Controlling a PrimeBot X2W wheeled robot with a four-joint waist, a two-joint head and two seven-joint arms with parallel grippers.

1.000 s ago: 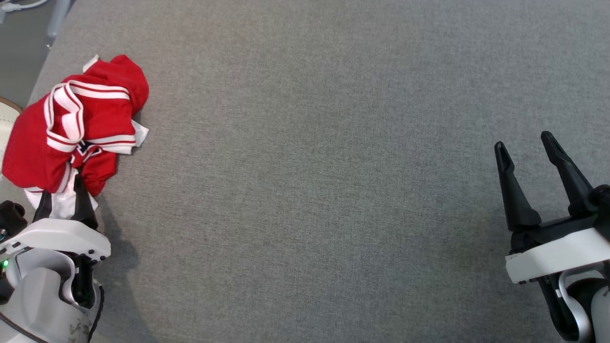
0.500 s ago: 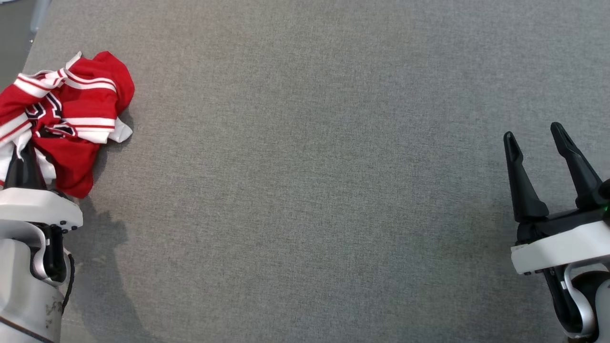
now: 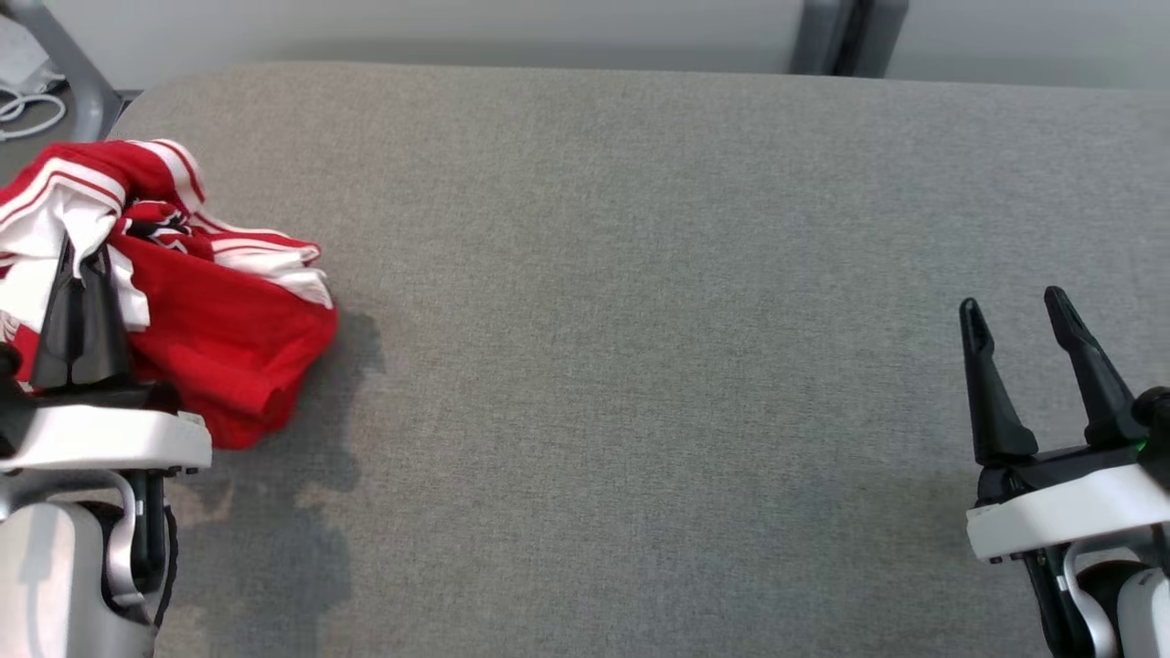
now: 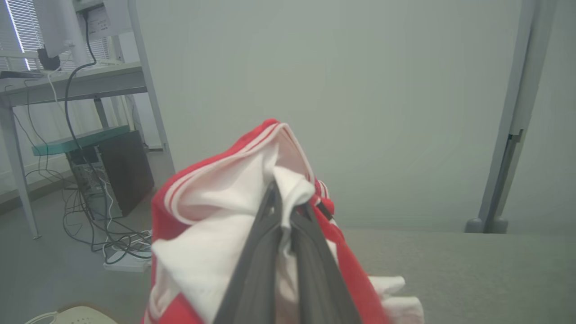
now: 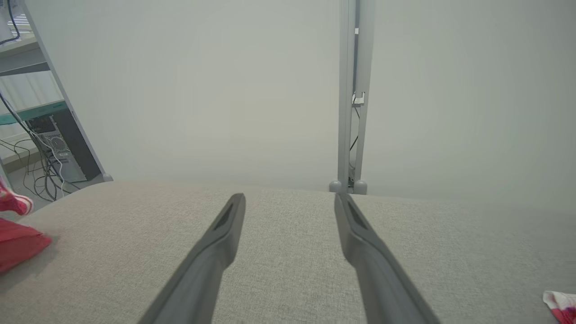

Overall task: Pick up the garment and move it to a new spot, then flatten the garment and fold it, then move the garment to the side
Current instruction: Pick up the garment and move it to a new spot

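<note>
At frame left, the left hand (image 3: 82, 260) clenches the red-and-white garment (image 3: 228, 338) over the grey worktop (image 3: 640, 320); at lower right, the right hand (image 3: 1010, 303) is released.

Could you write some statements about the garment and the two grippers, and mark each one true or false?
1. The jaws of the left gripper are shut on the garment. True.
2. The right gripper holds the garment too. False: its jaws are open and empty.
3. The garment is red and white. True.
4. The garment lies flat and folded. False: it is bunched, at the left of the grey surface.
</note>
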